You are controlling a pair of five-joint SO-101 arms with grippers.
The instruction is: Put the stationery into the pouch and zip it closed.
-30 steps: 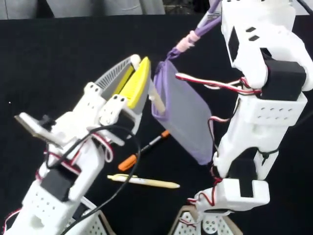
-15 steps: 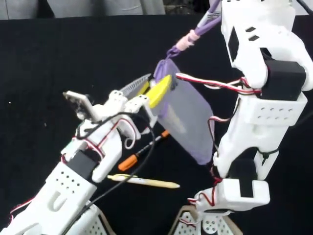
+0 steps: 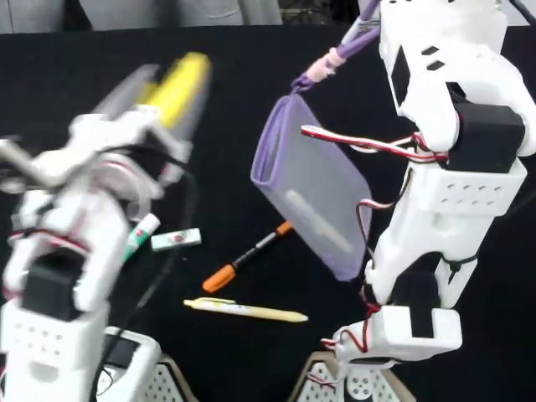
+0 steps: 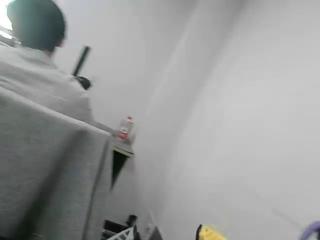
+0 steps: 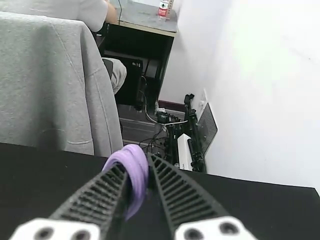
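Between the ridged fingers point(image 5: 172, 192) of the right gripper point(image 5: 135, 164) a purple strap point(image 5: 132, 172) is clamped, the fingers being closed tight on either side of it. From this strap the pouch point(image 3: 314, 197) is hung clear of the black table point(image 3: 234, 126), just beside the right arm. Its long axis is tilted, running from the strap corner down toward the arm bases, and its open mouth is turned toward the left arm's side. A pale stick point(image 3: 316, 219) can be made out through its translucent wall. Below it an orange-capped pen point(image 3: 243, 258) is laid slantwise, one end reaching under the pouch's edge. Nearer the bases a yellow pen point(image 3: 247, 311) is laid crosswise. Well apart from the pouch, a small white block point(image 3: 176, 239) and a white marker point(image 3: 141, 236) lie beside the left arm. The left gripper point(image 3: 163, 84) is raised well away from the pouch; through the blur it is partly open.
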